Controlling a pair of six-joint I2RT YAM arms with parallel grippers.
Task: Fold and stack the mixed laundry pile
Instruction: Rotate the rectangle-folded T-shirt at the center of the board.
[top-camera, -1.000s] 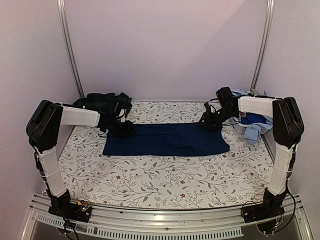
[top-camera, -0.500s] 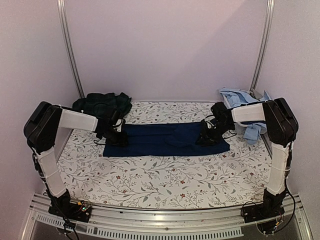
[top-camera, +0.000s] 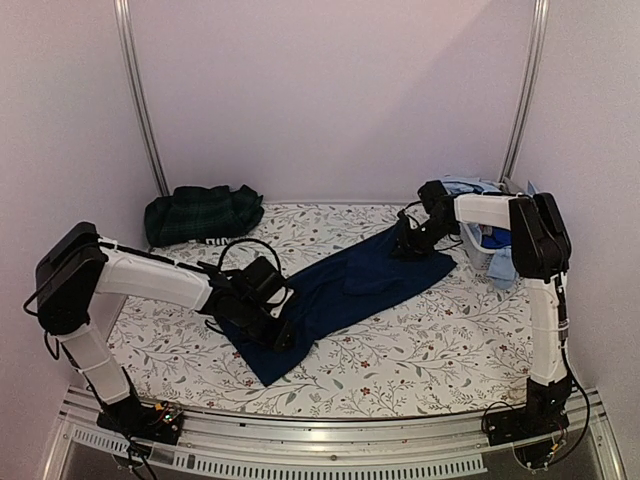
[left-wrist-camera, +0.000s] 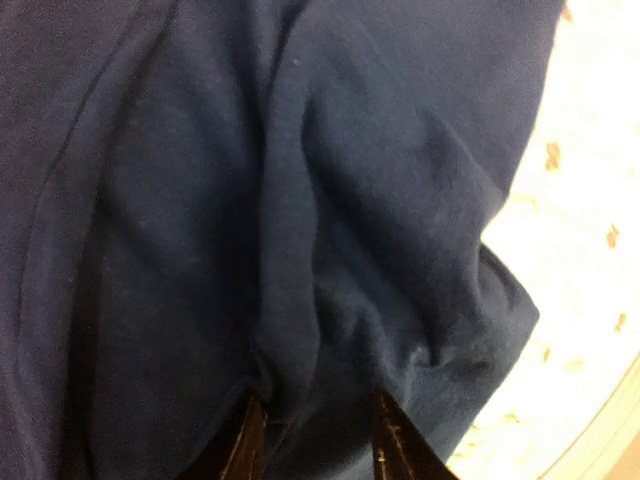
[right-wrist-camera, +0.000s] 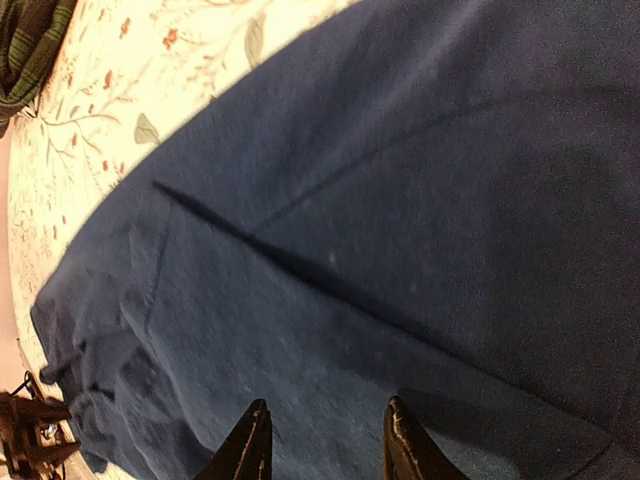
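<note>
Left wrist view alone shows navy T-shirt (left-wrist-camera: 300, 200) under the part-open left hand (left-wrist-camera: 316, 410).

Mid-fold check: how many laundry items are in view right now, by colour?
navy garment: 1
dark green plaid piece: 1
light blue heap: 1, its separate pieces cannot be told apart
Total: 3
</note>
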